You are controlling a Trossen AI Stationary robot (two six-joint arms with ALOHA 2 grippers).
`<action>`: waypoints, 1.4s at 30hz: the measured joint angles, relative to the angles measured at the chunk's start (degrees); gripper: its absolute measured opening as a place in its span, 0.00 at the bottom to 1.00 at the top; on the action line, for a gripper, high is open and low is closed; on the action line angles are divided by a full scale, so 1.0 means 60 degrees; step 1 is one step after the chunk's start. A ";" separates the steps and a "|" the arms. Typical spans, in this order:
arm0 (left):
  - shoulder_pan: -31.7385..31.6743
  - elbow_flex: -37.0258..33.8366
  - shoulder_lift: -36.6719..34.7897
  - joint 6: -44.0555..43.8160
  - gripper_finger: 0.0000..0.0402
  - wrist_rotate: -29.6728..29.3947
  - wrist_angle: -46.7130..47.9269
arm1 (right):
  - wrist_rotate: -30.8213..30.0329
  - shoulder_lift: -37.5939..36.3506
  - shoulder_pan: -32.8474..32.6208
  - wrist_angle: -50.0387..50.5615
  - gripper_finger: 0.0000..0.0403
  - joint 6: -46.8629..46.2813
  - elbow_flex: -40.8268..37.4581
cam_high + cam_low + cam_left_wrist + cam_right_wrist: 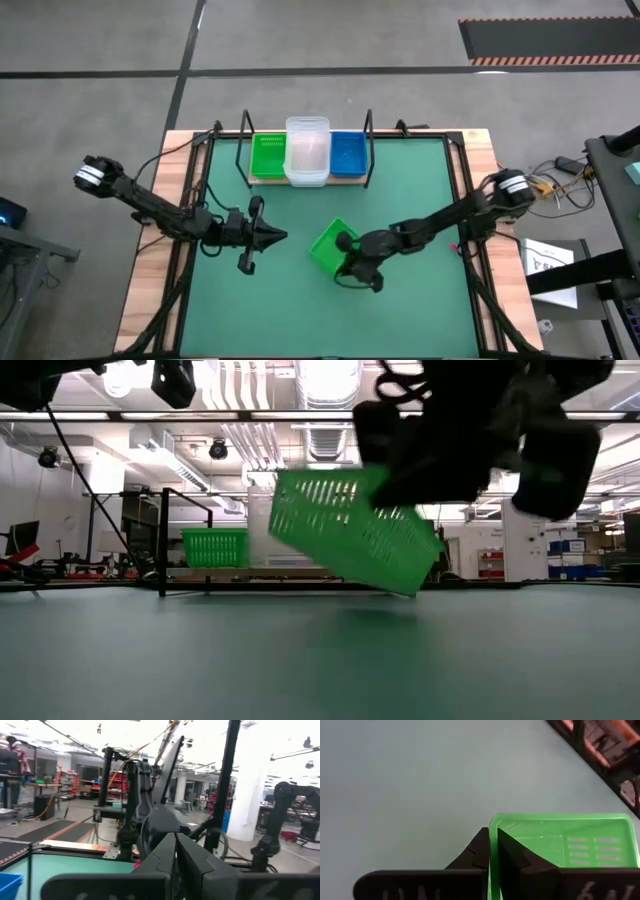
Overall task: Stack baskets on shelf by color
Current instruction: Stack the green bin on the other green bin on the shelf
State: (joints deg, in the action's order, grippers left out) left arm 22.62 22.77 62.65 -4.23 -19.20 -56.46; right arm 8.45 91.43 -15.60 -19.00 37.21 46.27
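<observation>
Green basket (329, 245) hangs tilted above the mat, rim pinched by right end effector (345, 243).

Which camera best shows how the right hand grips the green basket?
Right wrist view: fingers pinch the green basket by its rim. High view shows right hand over it; low view shows it tilted, lifted; left wrist view misses it.

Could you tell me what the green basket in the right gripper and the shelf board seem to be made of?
Green basket: apparently glossy moulded plastic, judging by its smooth rim and slotted bottom. Shelf board: looks like light unpainted wood, though little of it shows beneath the baskets.
</observation>
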 joint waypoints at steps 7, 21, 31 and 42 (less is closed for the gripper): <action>0.0495 0.0219 0.0424 -0.0025 0.00 0.0004 0.0002 | -0.0353 0.0906 -0.0001 0.1961 0.07 0.0529 0.1450; 0.0563 0.1971 0.2623 -0.1890 0.00 0.0130 0.2895 | -0.0745 -0.0691 -0.0081 0.6155 0.26 -0.1370 0.2217; 0.0572 0.5410 0.4579 -0.2463 0.02 0.1403 0.8940 | -0.2805 -0.3382 -0.0611 0.3387 0.18 -0.2021 -0.0115; 0.0213 0.6859 0.5985 -0.0816 0.38 0.0248 1.0978 | -0.3019 -0.4901 -0.0608 0.1120 0.16 -0.2218 -0.1974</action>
State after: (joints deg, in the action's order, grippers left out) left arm 23.90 63.92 98.56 -9.13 -17.71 9.41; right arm -9.67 62.02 -19.25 -12.28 23.90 34.42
